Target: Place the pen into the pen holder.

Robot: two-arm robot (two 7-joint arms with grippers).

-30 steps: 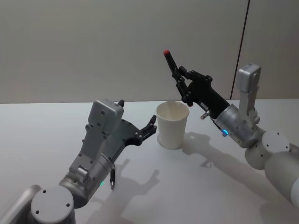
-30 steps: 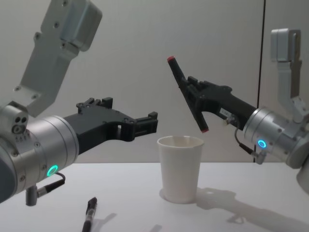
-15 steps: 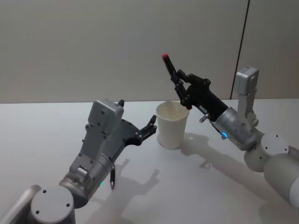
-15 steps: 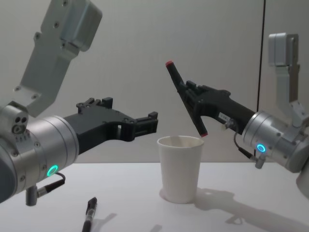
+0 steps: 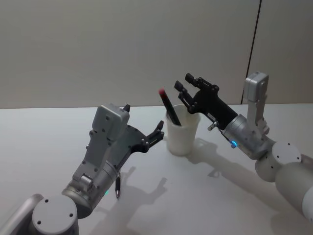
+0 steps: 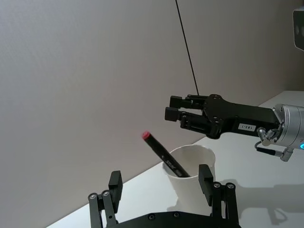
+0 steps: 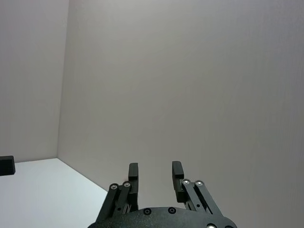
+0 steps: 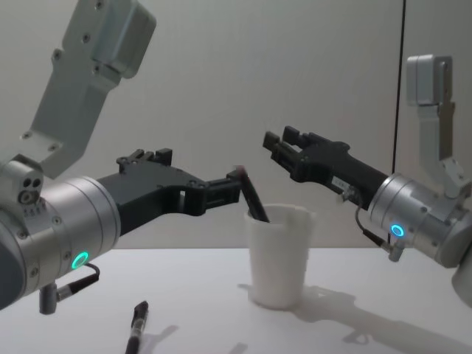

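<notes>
so the white bench (image 5: 49, 147) is mostly bare, with both arms reaching in over it. The left end effector (image 8: 203, 169) hangs just beside the pen holder on its left, fingers spread wide, nothing in them and not touching the cup, so it looks idle to me. The right end effector (image 5: 184, 82) sits above and a bit behind the rim from the right side, fingers apart and empty too; the right wrist view just looks out between its open fingers at the wall

The pen holder (image 5: 182, 137) stands upright on the bench between the two. The pen (image 5: 168, 105) is in it, lower end down inside, leaning against the rim, with its red tip poking up and out toward the robot's left

I'd call the main job basically done: pen's in the cup and nothing is gripping it. What's left is pulling the right arm back clear without knocking the cup. There's also a second pen (image 8: 136, 324), a dark one, lying flat on the bench near the left arm, well apart from the cup, and I can't tell if that one's meant to go in as well
</notes>
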